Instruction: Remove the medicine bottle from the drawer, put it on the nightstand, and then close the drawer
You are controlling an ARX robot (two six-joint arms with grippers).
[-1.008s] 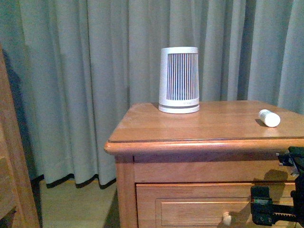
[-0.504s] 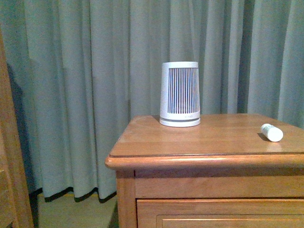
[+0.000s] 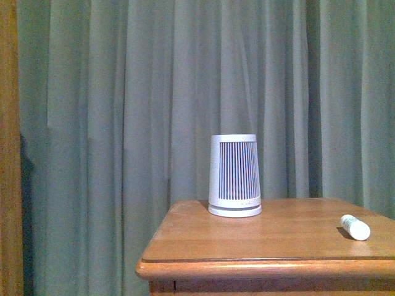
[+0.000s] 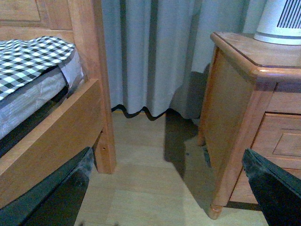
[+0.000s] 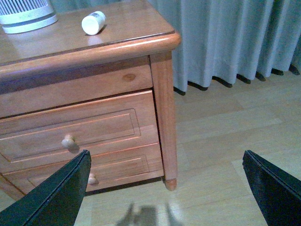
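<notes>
Fingers of both grippers spread, empty. Medicine bottle (image 5: 93, 22) lies on the nightstand (image 5: 136, 44); drawer (image 5: 75, 136) appears closed: task seemingly complete.

We see the nightstand (image 3: 247, 243) standing on the floor (image 5: 225, 141). On its top lie two things: the bottle (image 3: 355, 227), on its side near the right edge, and a white slatted device (image 3: 234, 176), upright toward the back. The two are well apart. The drawer (image 5: 75, 134) sits flush, shut.
</notes>
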